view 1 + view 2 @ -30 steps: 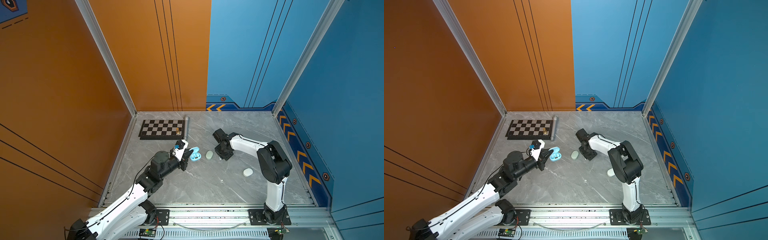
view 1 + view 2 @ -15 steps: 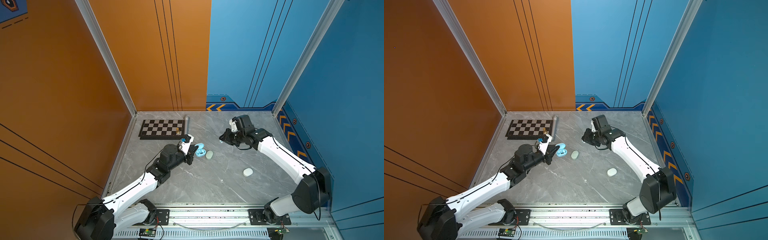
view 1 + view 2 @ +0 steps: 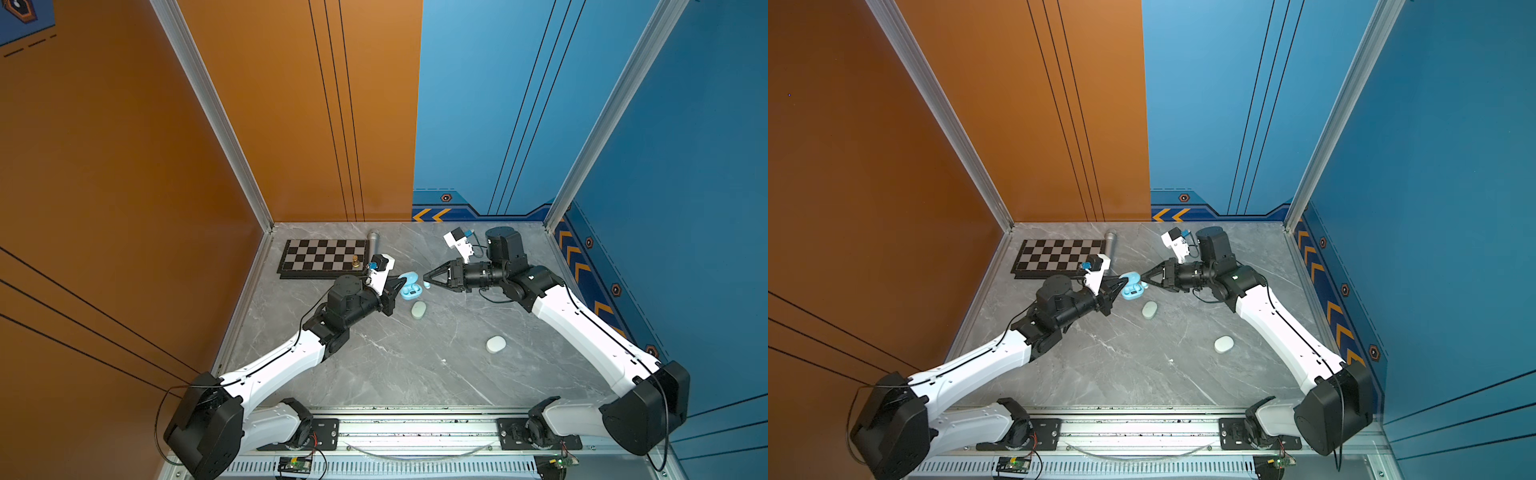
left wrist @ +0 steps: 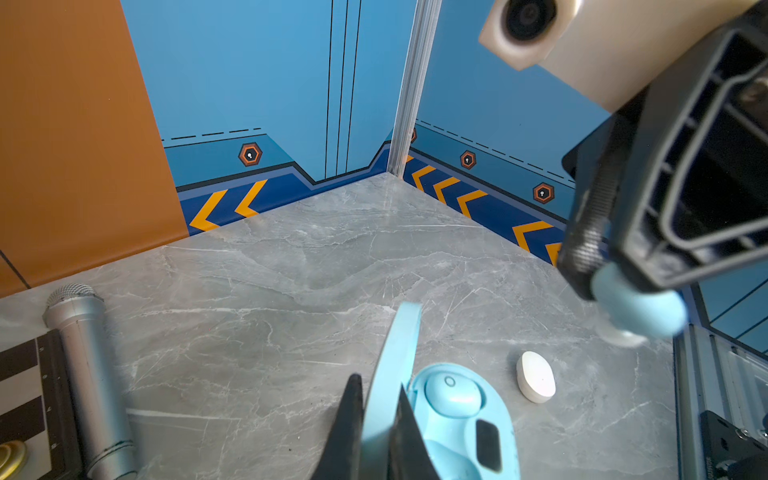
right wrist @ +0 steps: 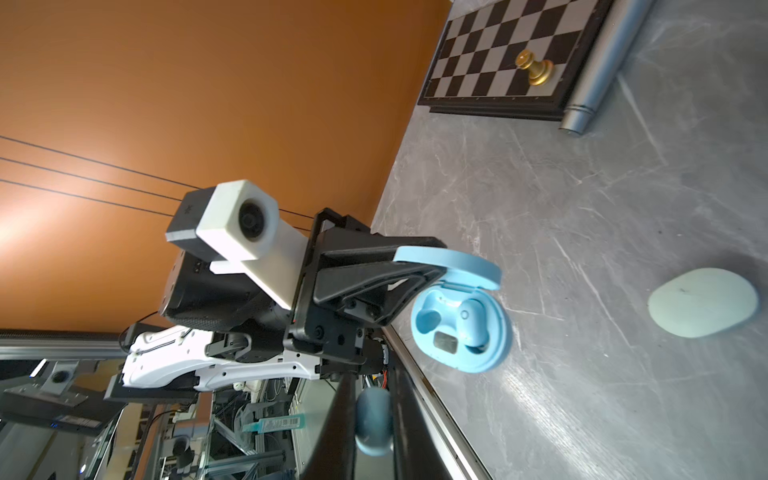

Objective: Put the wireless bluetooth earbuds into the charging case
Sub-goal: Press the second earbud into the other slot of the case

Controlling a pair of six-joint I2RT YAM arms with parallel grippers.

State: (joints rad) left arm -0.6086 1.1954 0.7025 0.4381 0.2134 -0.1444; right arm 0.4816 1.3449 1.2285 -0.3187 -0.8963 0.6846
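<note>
The left gripper (image 4: 379, 388) is clamped on the raised lid (image 4: 399, 340) of the pale blue charging case (image 5: 461, 332). The case is held open in the air above the grey marble table (image 3: 415, 374), near the chessboard (image 3: 324, 257). A seated earbud (image 4: 453, 392), also pale blue, already fills one side of the case's base, and the empty socket (image 5: 428, 322) lies beside it. The right gripper (image 5: 374, 415) pinches a loose earbud (image 5: 374, 424) of the same blue between its tips (blurred in its own wrist view, sharper from the left wrist camera). It hovers just beside the open case. In both top views the bud seems clear of the case's rim, though it is too small there to be sure. A closed mint case (image 3: 418, 309) lies near the blue one, and a closed white case (image 3: 496, 344) rests well apart from both. A gold pawn (image 5: 534, 68) stands on the chessboard, with a silver microphone (image 4: 83, 353) lying alongside its edge.
</note>
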